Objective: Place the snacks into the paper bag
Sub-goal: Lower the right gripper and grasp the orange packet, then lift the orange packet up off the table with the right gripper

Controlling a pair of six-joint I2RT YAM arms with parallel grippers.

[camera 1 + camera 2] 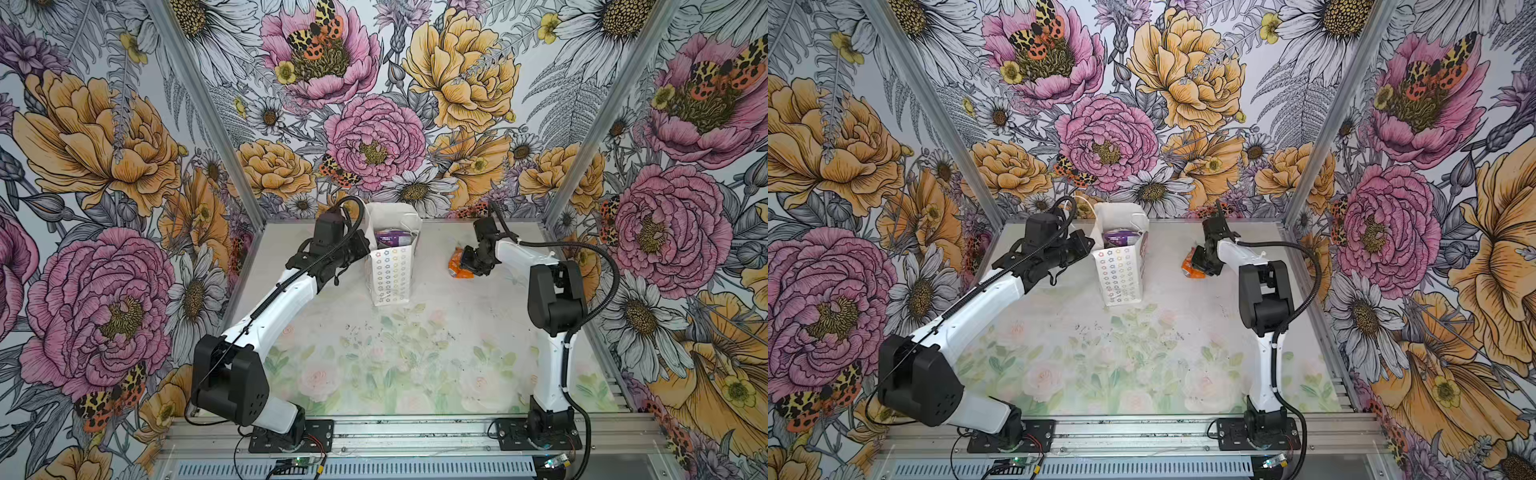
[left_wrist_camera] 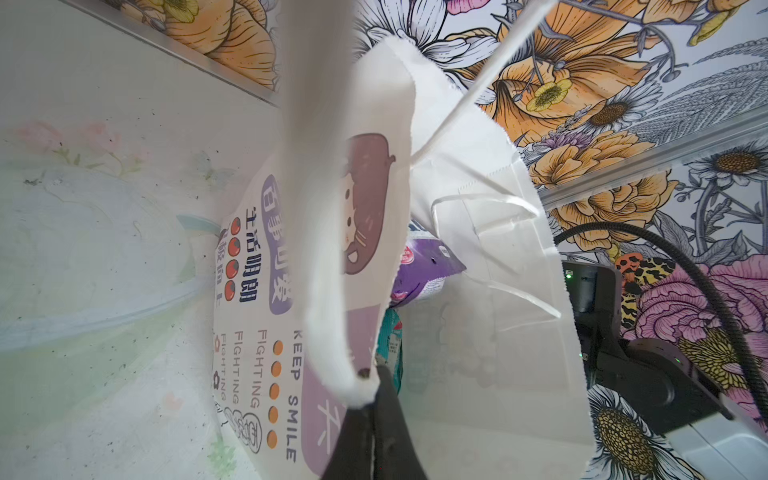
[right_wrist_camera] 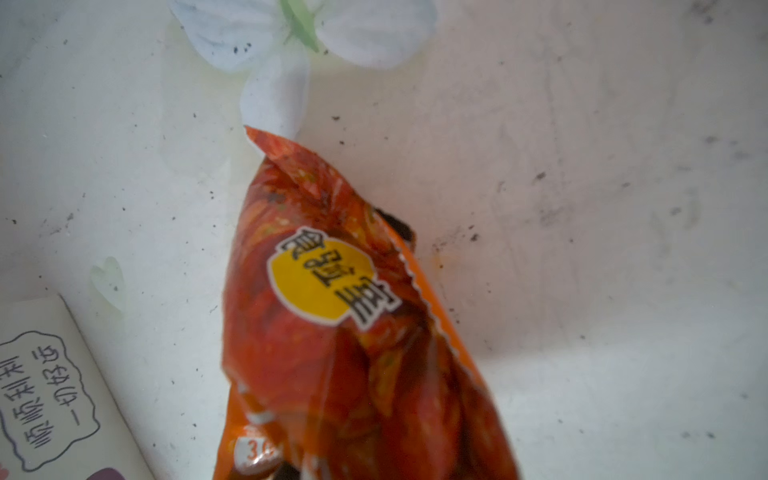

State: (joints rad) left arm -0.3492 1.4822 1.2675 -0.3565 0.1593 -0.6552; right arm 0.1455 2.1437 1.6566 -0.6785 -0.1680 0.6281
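Observation:
The white paper bag (image 1: 390, 276) (image 1: 1121, 276) stands upright at the back middle of the table, its mouth open. My left gripper (image 1: 365, 246) (image 2: 376, 384) is shut on the bag's left rim and holds it taut. Inside the bag lie a purple snack packet (image 1: 392, 239) (image 2: 424, 270) and a teal one (image 2: 392, 336). To the right of the bag, an orange snack packet (image 1: 457, 266) (image 1: 1191, 266) (image 3: 332, 316) is on the table. My right gripper (image 1: 470, 264) (image 1: 1203, 262) is closing on its creased near end. The packet hides the jaws in the right wrist view.
The back wall runs just behind the bag, and aluminium posts (image 1: 582, 137) stand at the rear corners. A corner of the paper bag (image 3: 50, 395) shows near the orange packet. The pale floral mat (image 1: 395, 361) covers the table in front.

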